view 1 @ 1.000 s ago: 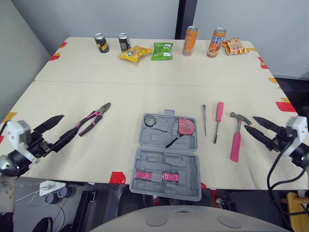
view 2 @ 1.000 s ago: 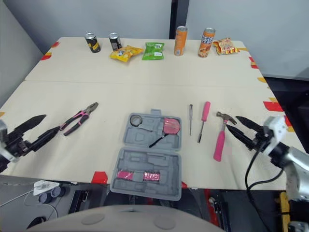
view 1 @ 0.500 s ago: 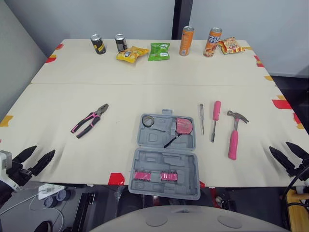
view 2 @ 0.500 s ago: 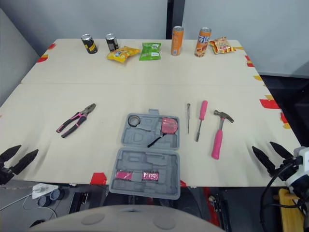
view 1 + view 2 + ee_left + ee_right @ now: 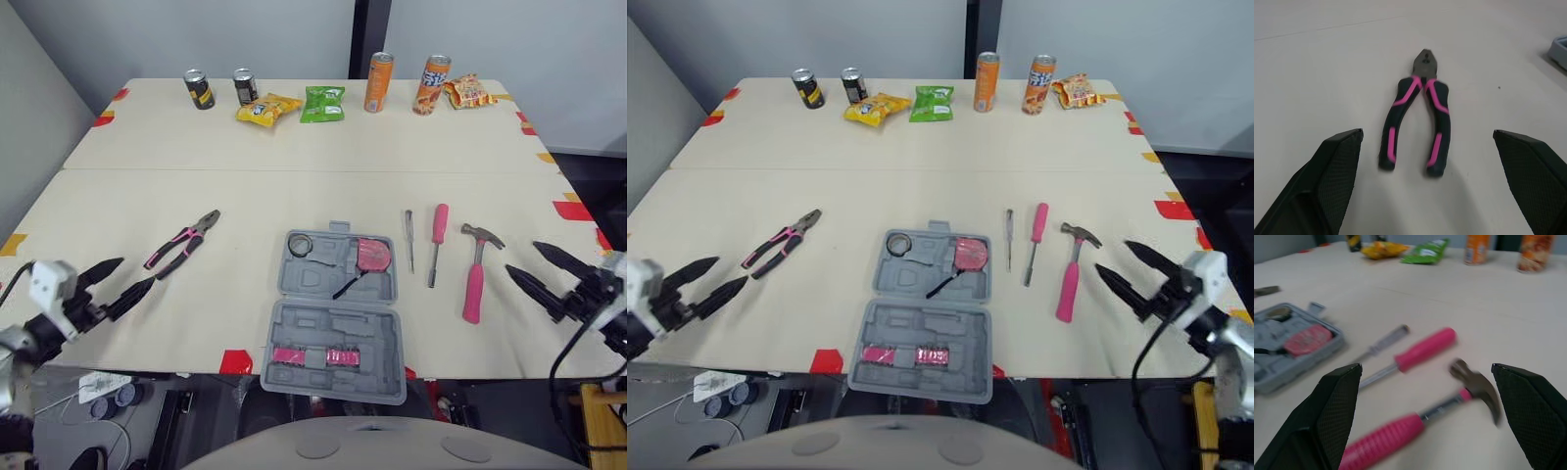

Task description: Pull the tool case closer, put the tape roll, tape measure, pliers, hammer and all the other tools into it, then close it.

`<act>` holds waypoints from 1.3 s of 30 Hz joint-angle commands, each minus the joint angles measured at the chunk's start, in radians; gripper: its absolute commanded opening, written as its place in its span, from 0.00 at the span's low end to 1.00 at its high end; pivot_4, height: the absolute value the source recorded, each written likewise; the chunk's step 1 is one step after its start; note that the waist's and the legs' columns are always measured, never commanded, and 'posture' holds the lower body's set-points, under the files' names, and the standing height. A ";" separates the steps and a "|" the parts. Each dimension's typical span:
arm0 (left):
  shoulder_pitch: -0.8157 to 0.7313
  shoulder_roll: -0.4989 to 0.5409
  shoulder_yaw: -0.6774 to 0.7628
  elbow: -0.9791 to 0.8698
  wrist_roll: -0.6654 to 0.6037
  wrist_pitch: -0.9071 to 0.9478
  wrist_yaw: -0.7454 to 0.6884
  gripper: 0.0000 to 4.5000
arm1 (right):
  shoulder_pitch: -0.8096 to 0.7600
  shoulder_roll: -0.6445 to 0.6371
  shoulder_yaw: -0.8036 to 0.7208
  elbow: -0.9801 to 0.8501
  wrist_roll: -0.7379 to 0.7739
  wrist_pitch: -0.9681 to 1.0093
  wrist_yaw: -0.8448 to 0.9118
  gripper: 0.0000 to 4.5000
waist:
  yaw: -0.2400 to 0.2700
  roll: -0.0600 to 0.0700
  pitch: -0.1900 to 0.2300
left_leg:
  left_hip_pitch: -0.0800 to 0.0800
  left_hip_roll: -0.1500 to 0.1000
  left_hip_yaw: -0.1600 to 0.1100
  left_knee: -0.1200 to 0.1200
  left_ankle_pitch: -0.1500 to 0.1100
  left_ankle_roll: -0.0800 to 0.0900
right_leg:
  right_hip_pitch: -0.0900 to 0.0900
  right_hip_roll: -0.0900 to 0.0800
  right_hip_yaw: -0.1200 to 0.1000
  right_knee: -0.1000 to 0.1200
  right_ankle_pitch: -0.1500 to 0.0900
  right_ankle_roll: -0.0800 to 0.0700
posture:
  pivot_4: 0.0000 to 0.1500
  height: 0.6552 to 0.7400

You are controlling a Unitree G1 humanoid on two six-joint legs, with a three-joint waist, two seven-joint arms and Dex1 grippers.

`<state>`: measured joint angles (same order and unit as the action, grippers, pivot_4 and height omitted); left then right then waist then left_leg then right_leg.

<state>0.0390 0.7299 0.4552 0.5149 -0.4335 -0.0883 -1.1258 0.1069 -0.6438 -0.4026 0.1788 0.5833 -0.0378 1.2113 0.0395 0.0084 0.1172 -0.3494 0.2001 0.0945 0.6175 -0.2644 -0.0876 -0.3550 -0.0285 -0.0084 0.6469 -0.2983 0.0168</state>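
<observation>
Pink-handled pliers (image 5: 183, 244) lie left of the open tool case (image 5: 294, 328), just ahead of the left gripper (image 5: 137, 271), whose fingers are spread wide and empty. Their long axis runs diagonally, nose away from the robot and toward its right, handles toward the gripper. The right gripper (image 5: 521, 257), equally wide, sits just beside the hammer (image 5: 478, 274), whose head points away and handle toward the near edge. The case sits at the near edge with the tape roll (image 5: 302, 244) and tape measure (image 5: 373, 256) inside, so loading seems under way. Next, each gripper probably needs to close across a handle.
</observation>
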 commanded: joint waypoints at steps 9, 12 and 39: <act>-0.205 0.024 -0.173 0.106 0.159 0.029 0.070 1.00 | -0.168 -0.016 0.219 -0.331 0.031 0.124 0.061 1.00 | 0.004 0.000 0.000 | -0.002 -0.002 0.000 0.002 0.001 0.000 | -0.003 -0.001 0.000 0.002 0.000 0.001 | 1.00 1.00; -0.255 0.023 -0.204 0.149 0.191 0.023 0.096 1.00 | -0.204 -0.020 0.254 -0.385 0.037 0.151 0.064 1.00 | 0.003 -0.001 0.000 | -0.002 -0.002 -0.001 0.003 0.001 -0.001 | -0.003 -0.001 0.000 0.003 0.000 0.001 | 1.00 1.00; -0.393 -0.011 -0.294 0.325 0.234 -0.002 0.038 0.59 | -0.220 -0.068 0.243 -0.416 0.024 0.200 0.017 1.00 | 0.016 -0.001 0.000 | -0.001 -0.006 -0.001 0.003 0.004 -0.015 | 0.002 0.000 0.002 0.000 0.002 0.004 | 1.00 1.00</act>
<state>-0.3705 0.7226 0.1595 0.8520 -0.1935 -0.0984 -1.0683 -0.1126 -0.6980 -0.1274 -0.2332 0.5840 0.1745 1.2110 0.0551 0.0076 0.1171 -0.3507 0.1936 0.0936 0.6200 -0.2608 -0.1031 -0.3530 -0.0288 -0.0065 0.6466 -0.2958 0.0213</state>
